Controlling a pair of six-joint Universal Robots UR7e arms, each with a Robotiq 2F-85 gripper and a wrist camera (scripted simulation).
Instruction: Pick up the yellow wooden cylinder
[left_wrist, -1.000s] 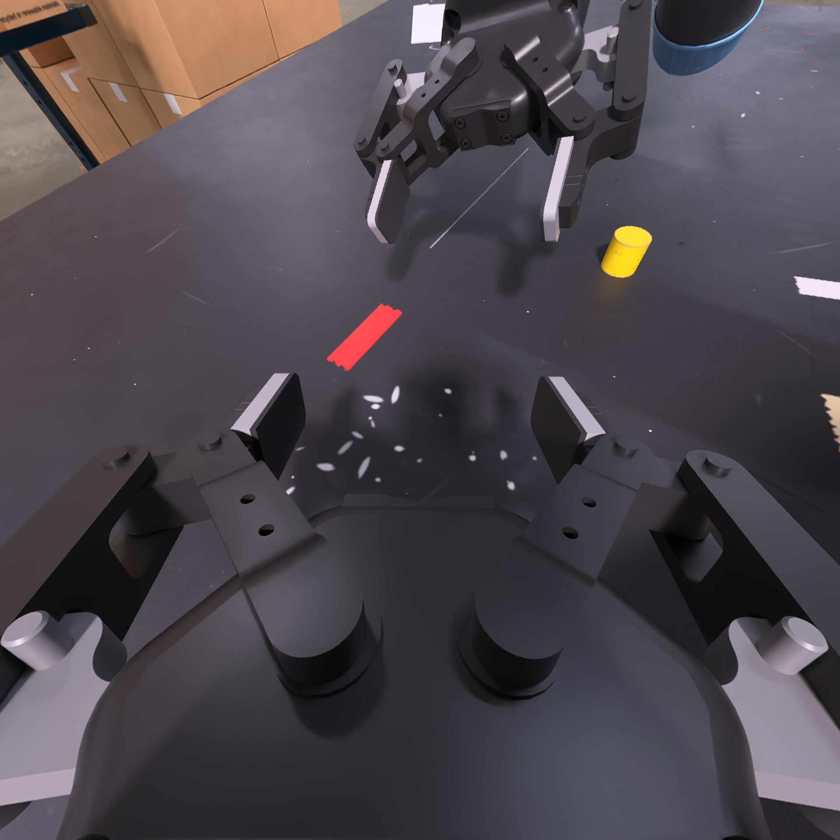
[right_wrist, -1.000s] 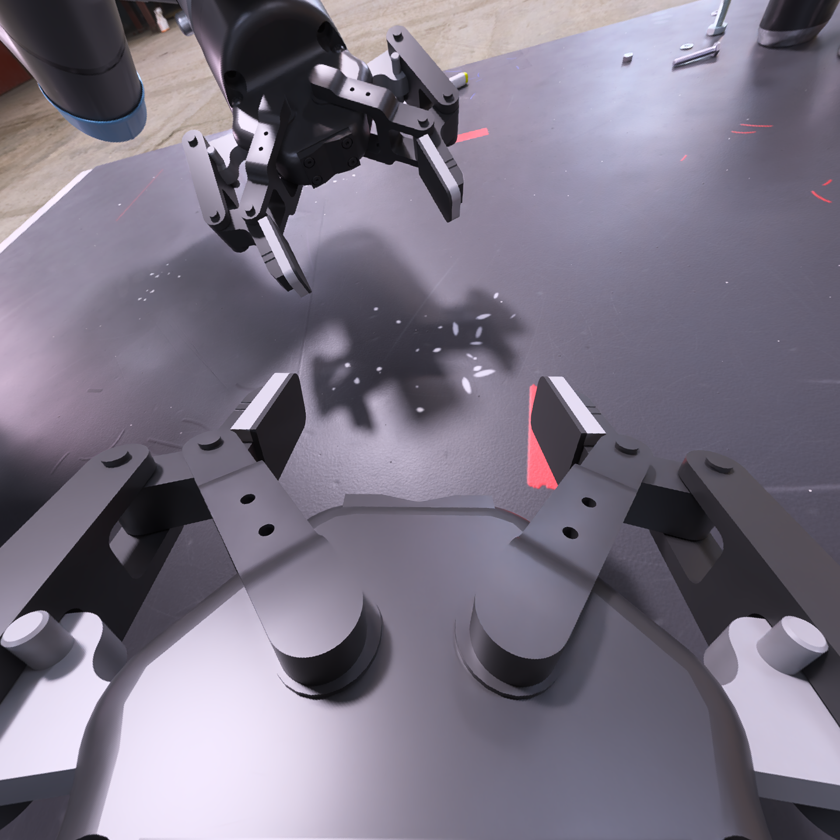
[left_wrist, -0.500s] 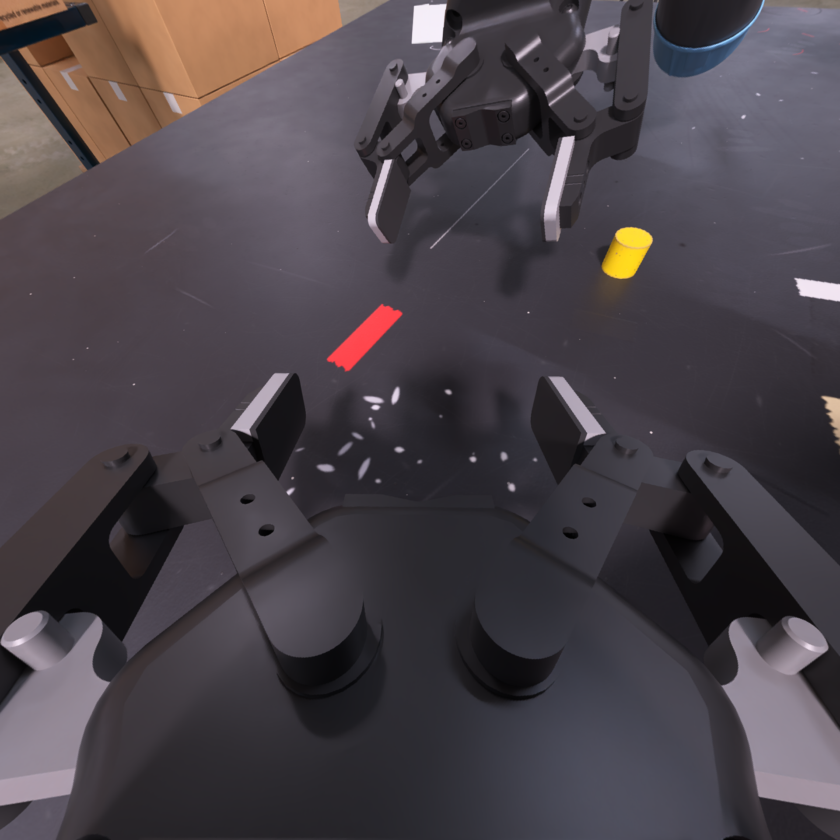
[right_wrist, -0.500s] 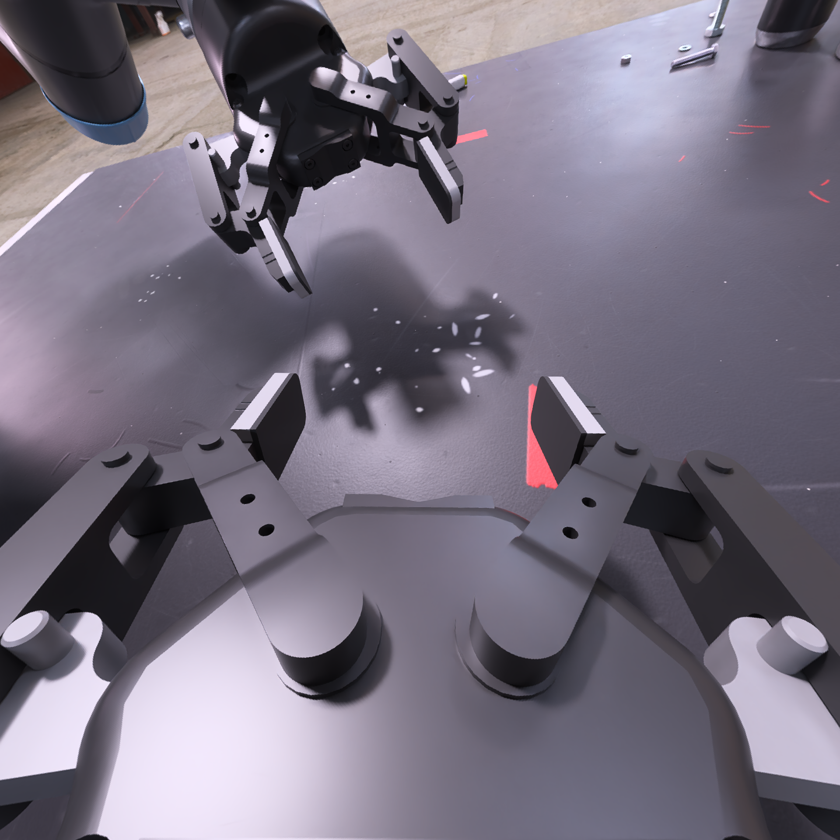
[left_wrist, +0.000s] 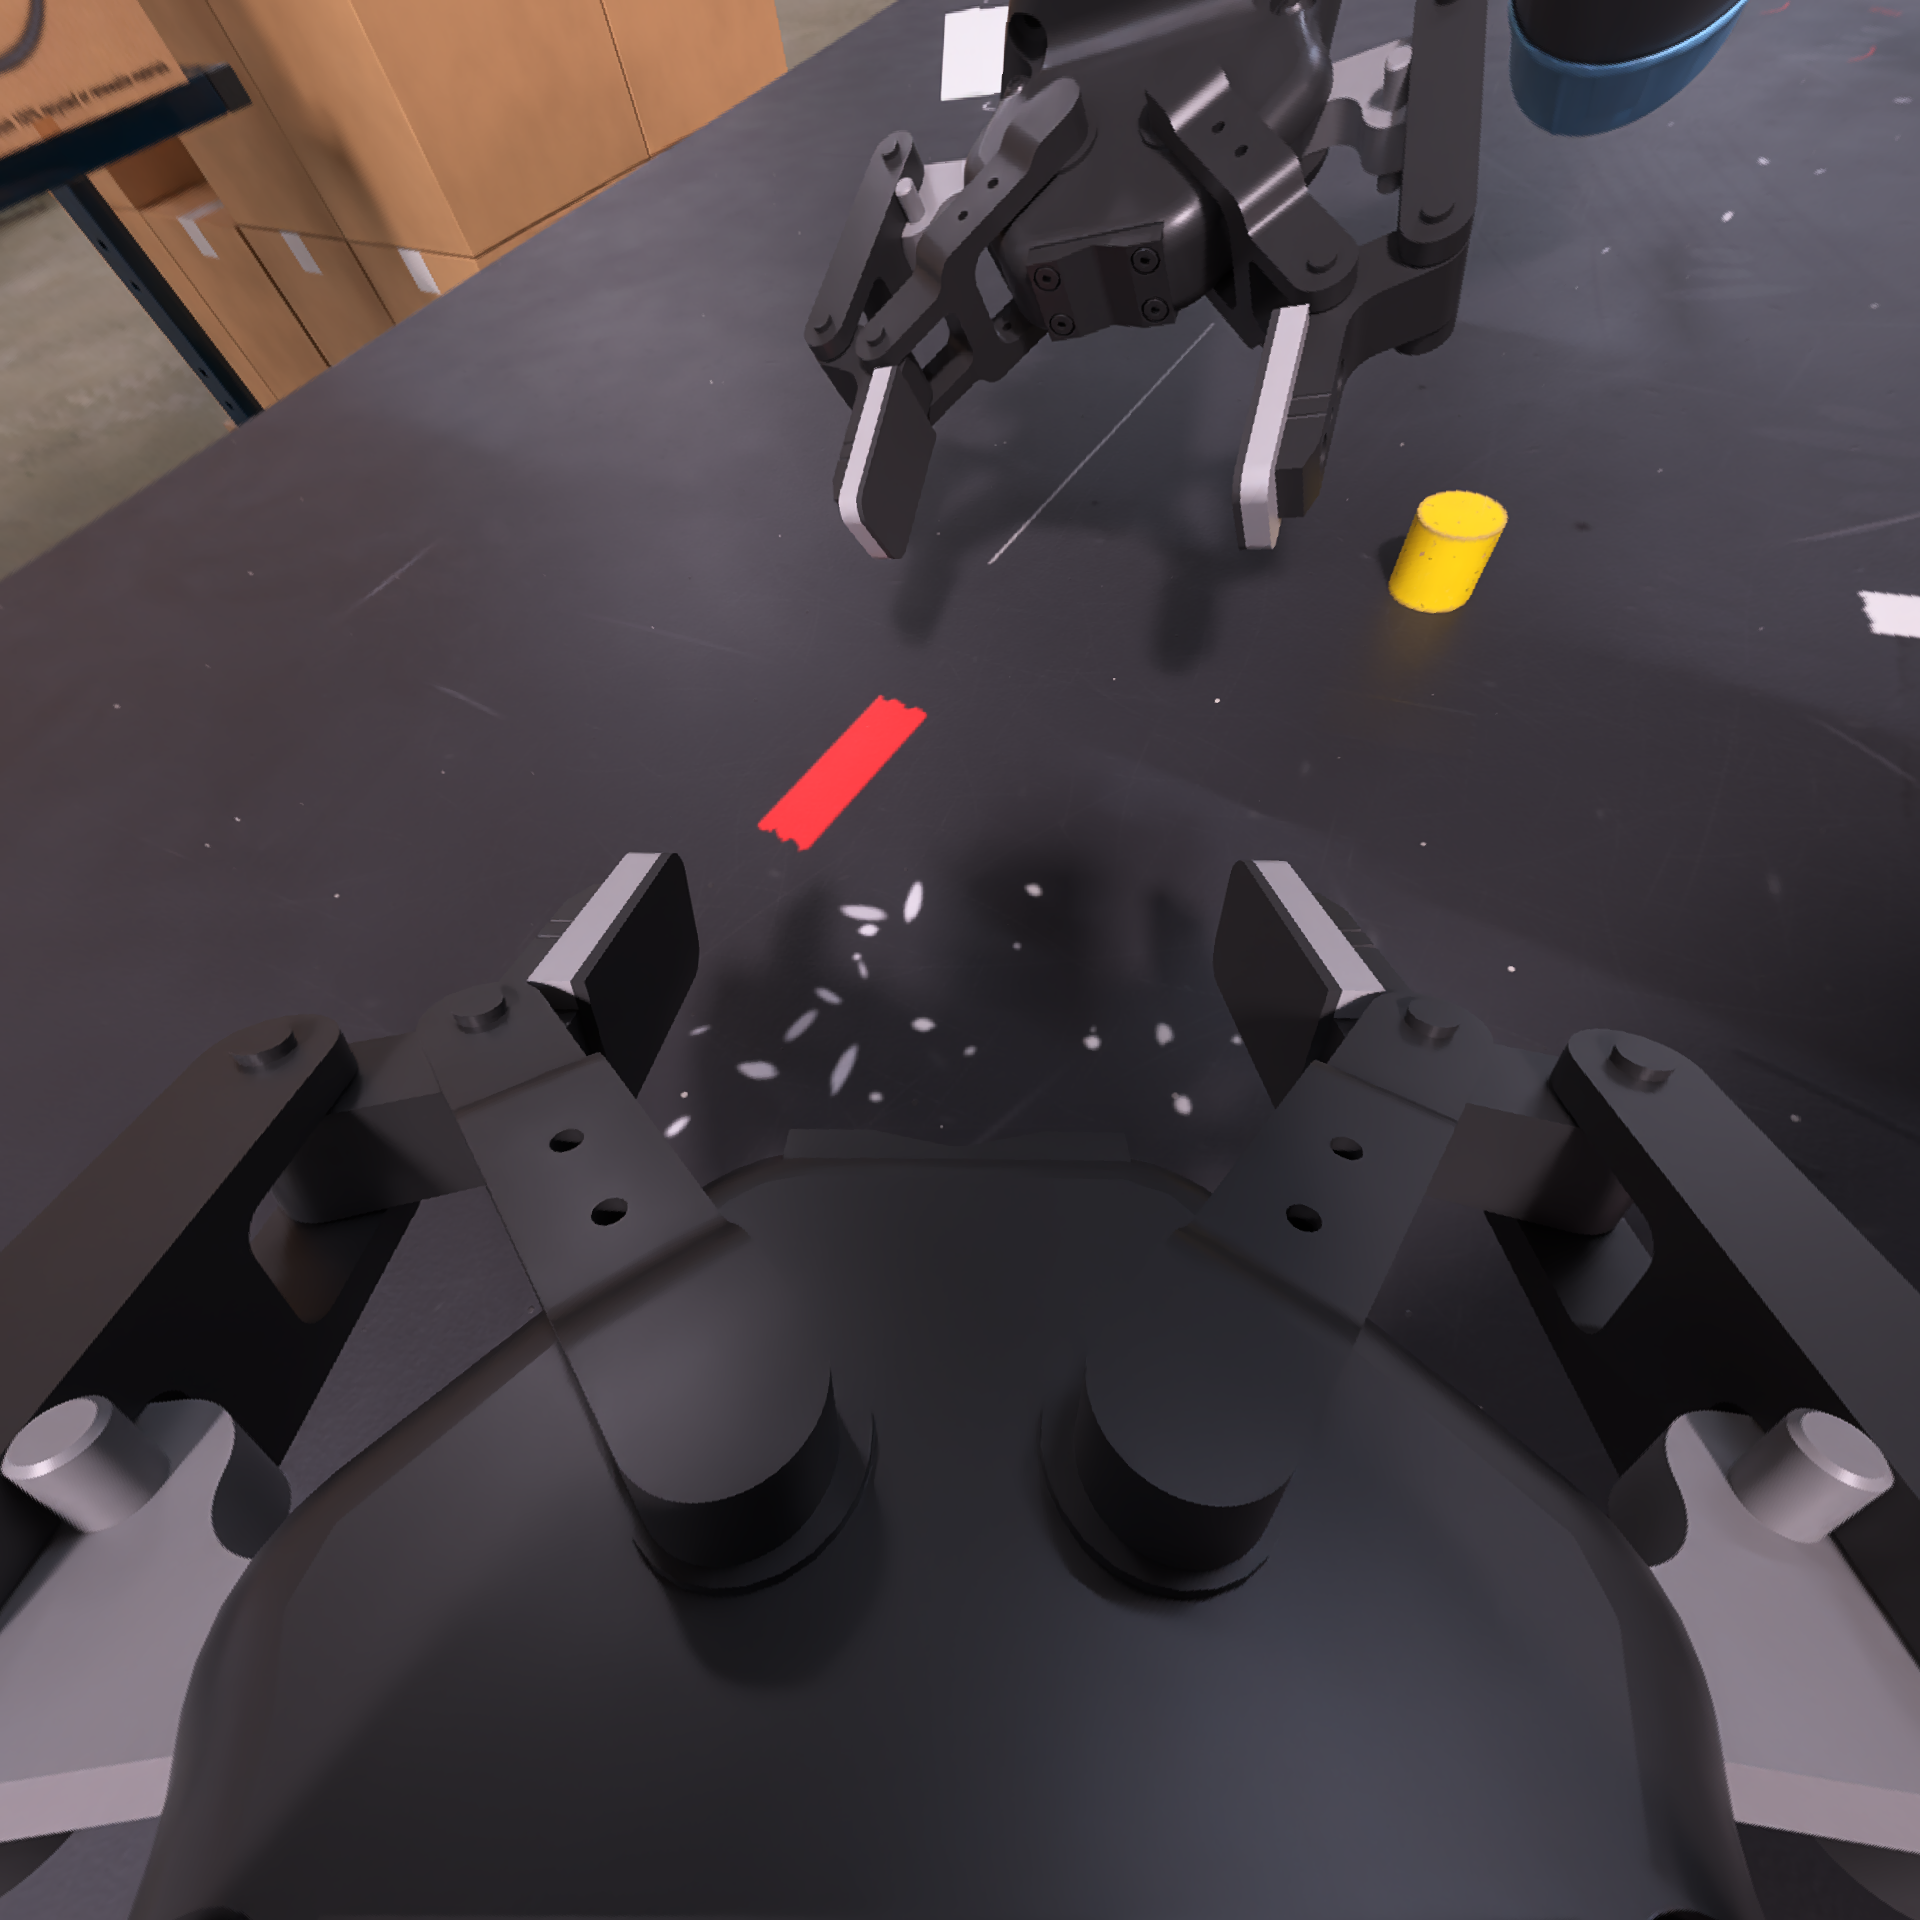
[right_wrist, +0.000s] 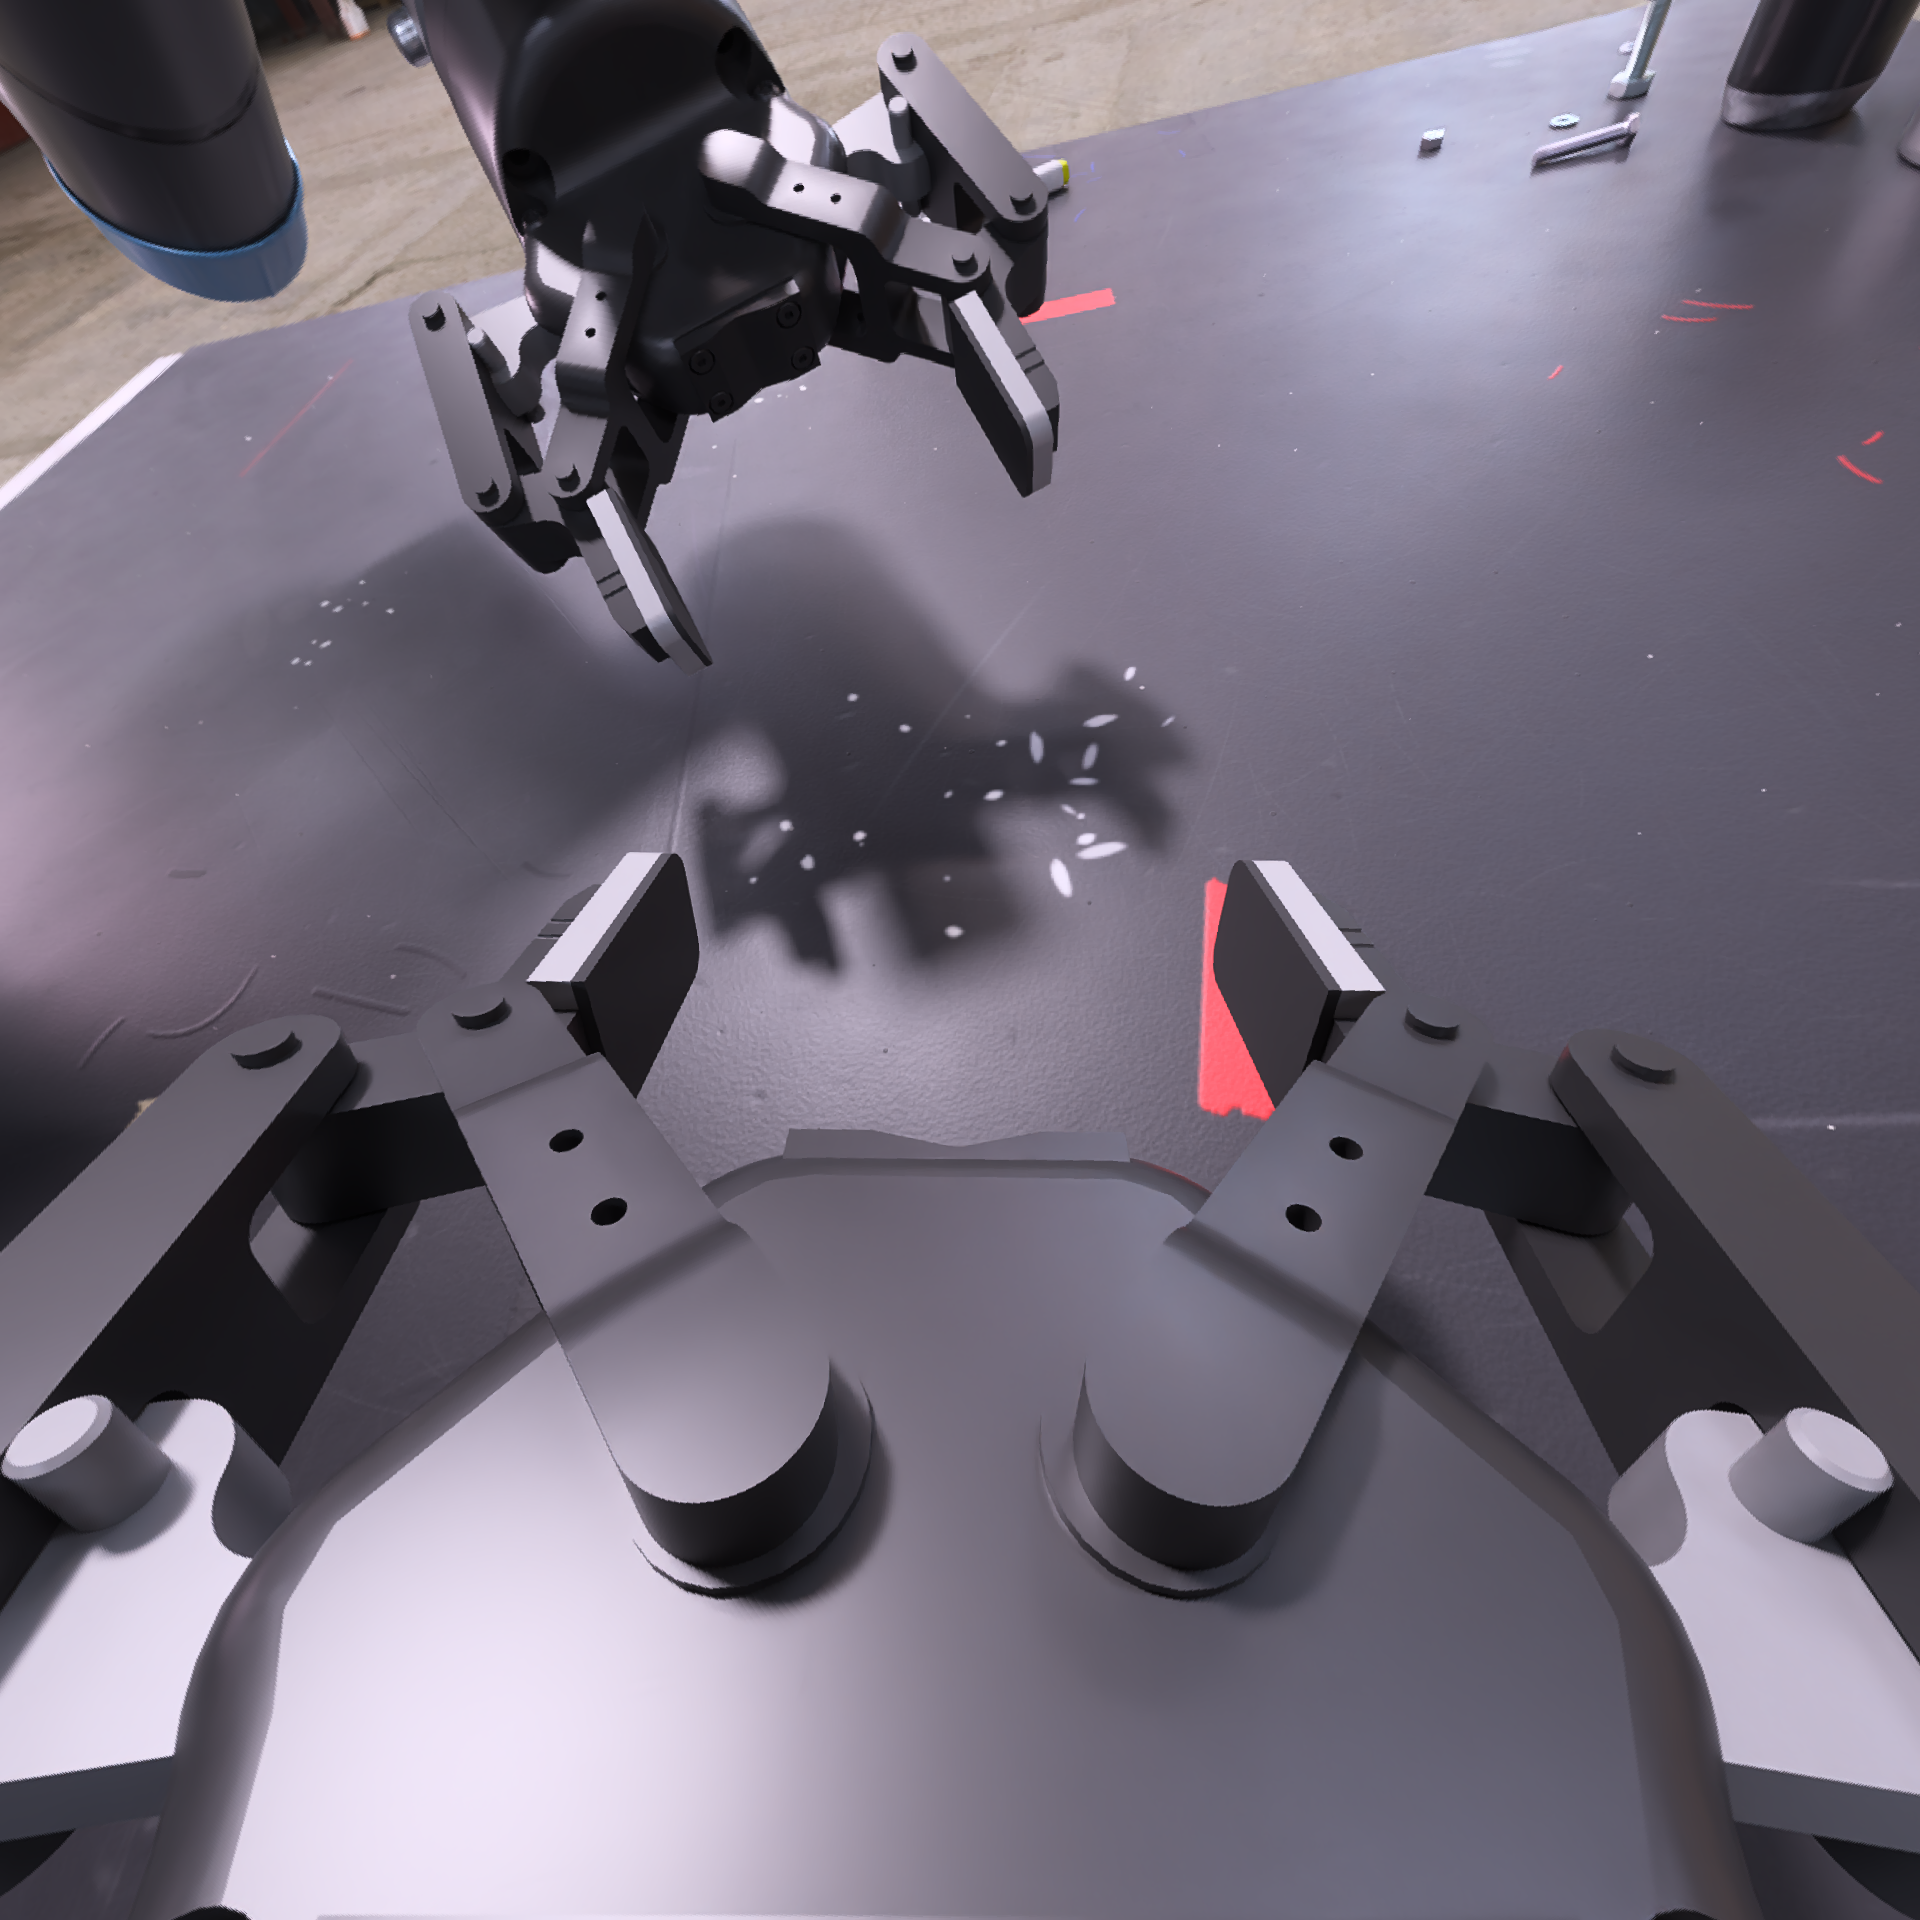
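On the dark table (left_wrist: 312, 644), far and to the right in the left wrist view, the yellow wooden cylinder (left_wrist: 1446, 551) stands upright — free of both grippers. Just left of it hangs the right gripper (left_wrist: 1070, 520), fingers spread wide, its nearer fingertip close beside the cylinder but apart from it. Near the camera, the left gripper (left_wrist: 954, 935) is also spread wide with nothing between its pads — a red tape strip (left_wrist: 842, 771) lies just beyond it.

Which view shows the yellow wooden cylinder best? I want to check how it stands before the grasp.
The left wrist view: the yellow wooden cylinder stands upright on the dark table, unobstructed, beside the right gripper. The right wrist view does not show it.
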